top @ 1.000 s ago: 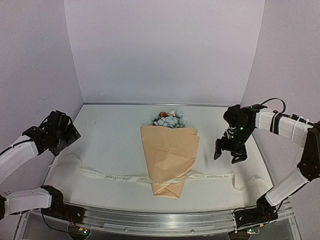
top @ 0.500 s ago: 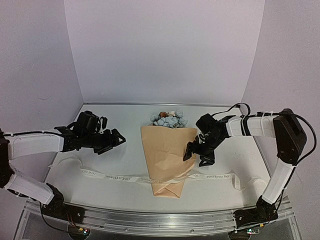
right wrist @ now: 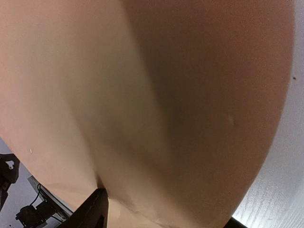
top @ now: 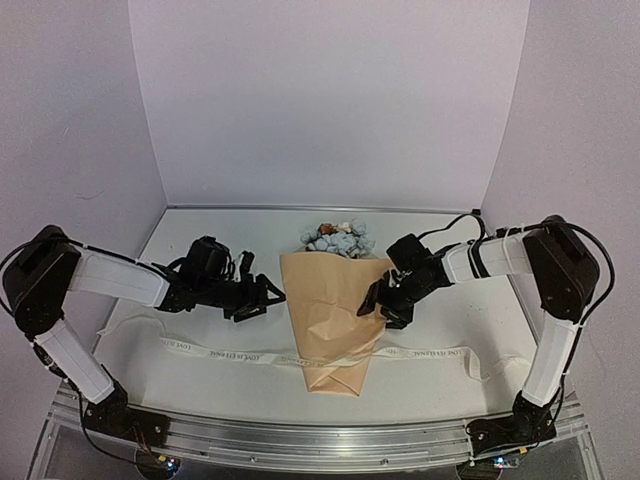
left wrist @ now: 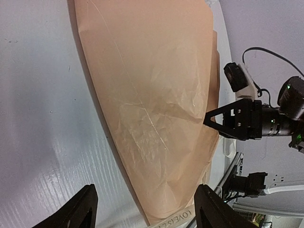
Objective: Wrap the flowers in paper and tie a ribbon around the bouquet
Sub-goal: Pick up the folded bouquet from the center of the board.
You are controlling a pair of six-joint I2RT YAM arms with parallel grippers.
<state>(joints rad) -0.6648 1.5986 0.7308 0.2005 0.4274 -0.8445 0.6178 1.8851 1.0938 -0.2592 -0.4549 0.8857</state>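
The bouquet [top: 332, 315] lies mid-table, a tan paper [left wrist: 156, 95] cone with its narrow tip toward me. The flowers [top: 338, 238], pale blue and pink, show out of its far wide end. The cream ribbon [top: 225, 351] runs left to right over the cone's lower part, and its lettering shows again on the ribbon [left wrist: 178, 218] in the left wrist view. My left gripper [top: 268, 297] is open just left of the cone; seen from its wrist, the left gripper [left wrist: 147, 211] frames the cone's tip. My right gripper [top: 381, 304] sits over the cone's right edge. Paper fills the view around the right gripper [right wrist: 166, 219], jaws apart.
White walls [top: 320, 100] close in the table on three sides. The ribbon's ends [top: 480, 365] trail toward both table edges. A metal rail [top: 320, 440] runs along the near edge between the arm bases.
Both arms swung inward from the table's sides to the cone, the left to its left edge and the right onto its right edge. Both pairs of jaws have narrowed.
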